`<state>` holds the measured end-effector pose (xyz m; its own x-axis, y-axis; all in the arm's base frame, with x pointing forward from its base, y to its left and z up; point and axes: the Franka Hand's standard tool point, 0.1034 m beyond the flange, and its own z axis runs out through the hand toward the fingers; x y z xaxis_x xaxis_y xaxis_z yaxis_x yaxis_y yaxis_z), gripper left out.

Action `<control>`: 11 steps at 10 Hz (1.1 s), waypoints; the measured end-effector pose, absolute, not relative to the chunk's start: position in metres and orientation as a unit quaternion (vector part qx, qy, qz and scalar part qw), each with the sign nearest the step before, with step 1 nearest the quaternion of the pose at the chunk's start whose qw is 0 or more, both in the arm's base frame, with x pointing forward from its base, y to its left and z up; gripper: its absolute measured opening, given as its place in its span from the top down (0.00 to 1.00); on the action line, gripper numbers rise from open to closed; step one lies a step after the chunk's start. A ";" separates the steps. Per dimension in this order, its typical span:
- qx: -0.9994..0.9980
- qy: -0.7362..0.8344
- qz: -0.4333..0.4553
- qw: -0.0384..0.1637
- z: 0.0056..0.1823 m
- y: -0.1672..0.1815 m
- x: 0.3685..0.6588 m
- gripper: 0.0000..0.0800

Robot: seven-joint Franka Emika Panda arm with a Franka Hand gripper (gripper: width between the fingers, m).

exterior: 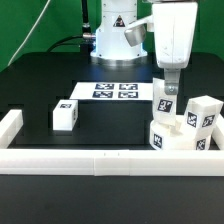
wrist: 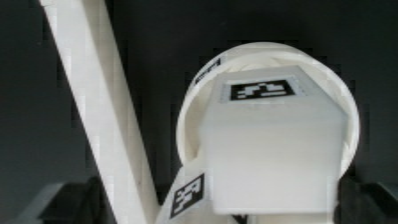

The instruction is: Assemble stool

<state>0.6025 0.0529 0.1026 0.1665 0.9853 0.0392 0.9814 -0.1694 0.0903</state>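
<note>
Stool assembly under way: a second leg (exterior: pixel 165 100) is gripped in the hand (exterior: pixel 168 82) above the round seat (exterior: pixel 176 146), which is set on the bench (exterior: pixel 40 85) against the border rail (exterior: pixel 95 160). A first leg (exterior: pixel 203 116) appears socketed already; a third leg (exterior: pixel 65 115) lies loose, well apart.

One lone leg (exterior: pixel 65 115), one raised leg (exterior: pixel 165 98) and one upright leg (exterior: pixel 201 118) make three; one seat (exterior: pixel 172 143); one marker board (exterior: pixel 115 91).
</note>
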 end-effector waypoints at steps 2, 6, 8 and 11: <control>0.765 0.642 0.041 0.019 0.098 0.053 0.601 0.35; 0.770 0.637 0.039 0.018 0.097 0.046 0.600 0.91; 0.771 0.636 0.039 0.018 0.096 0.043 0.600 0.98; 0.767 0.640 0.033 0.020 0.099 0.037 0.602 1.00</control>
<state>0.6024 0.0372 0.0989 0.1774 0.9838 0.0255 0.9812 -0.1788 0.0730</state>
